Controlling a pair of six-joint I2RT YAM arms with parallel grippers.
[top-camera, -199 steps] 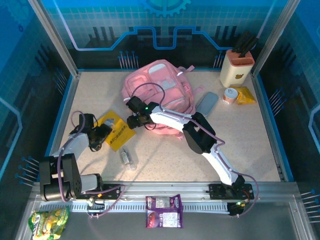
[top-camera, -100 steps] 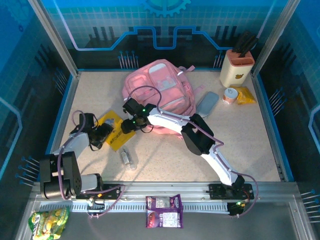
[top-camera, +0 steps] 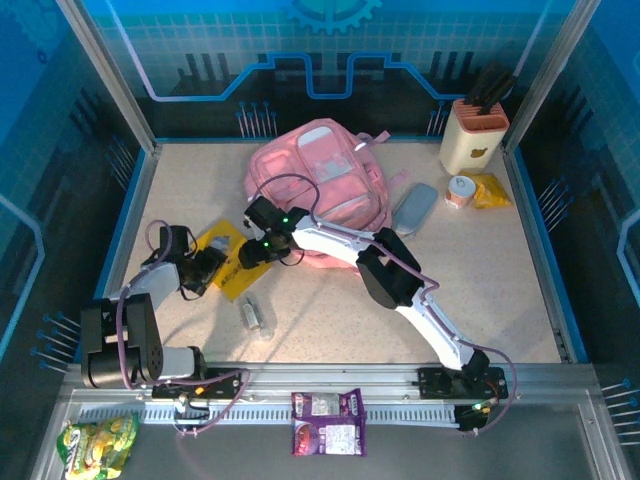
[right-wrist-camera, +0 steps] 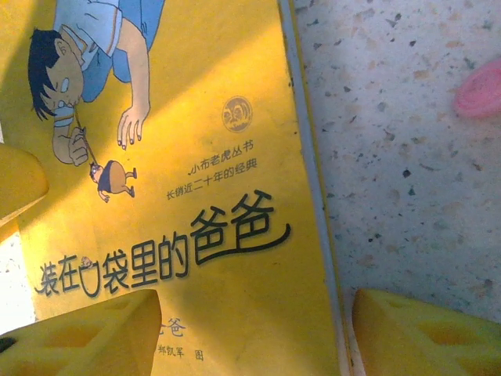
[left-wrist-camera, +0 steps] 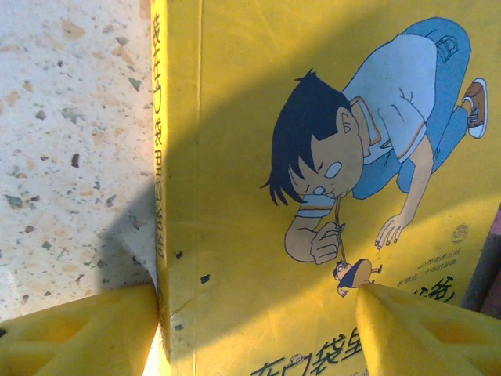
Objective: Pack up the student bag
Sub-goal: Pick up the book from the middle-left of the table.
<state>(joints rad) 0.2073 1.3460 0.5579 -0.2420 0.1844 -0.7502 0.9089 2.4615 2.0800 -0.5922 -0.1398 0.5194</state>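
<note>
A speckled pale table [top-camera: 330,300] sits inside a blue-panelled enclosure, and my two arms reach out over it from the near edge. The student bag [top-camera: 320,175], pink and soft, lies at the far middle of the table with its paler pockets facing up. Both my hands are nearer than it and to its left, over a yellow book [top-camera: 232,262] that lies flat on the table just beside the bag's near-left corner.

My right hand [top-camera: 248,254] is the closer one. It hovers at the book's far-right edge, near the bag but not on it, and my forearm crosses in front of the bag's near edge. Its fingers [right-wrist-camera: 86,333] stand apart, one above the cover and the other above bare table, with the book's edge between them and nothing held. A pink shape [right-wrist-camera: 479,90] peeks in at the right of that wrist view; I cannot tell whether it belongs to the bag.

My left hand [top-camera: 206,268] is at the book's near-left side, farther from the bag, with the book lying between. Its fingers [left-wrist-camera: 78,337] are spread too, one beside the spine over the table and the other over the cover. I cannot tell whether they touch the book.

A grey pencil case [top-camera: 413,207] lies just right of the bag, and a small clear bottle [top-camera: 256,318] lies on the near side of the book.
</note>
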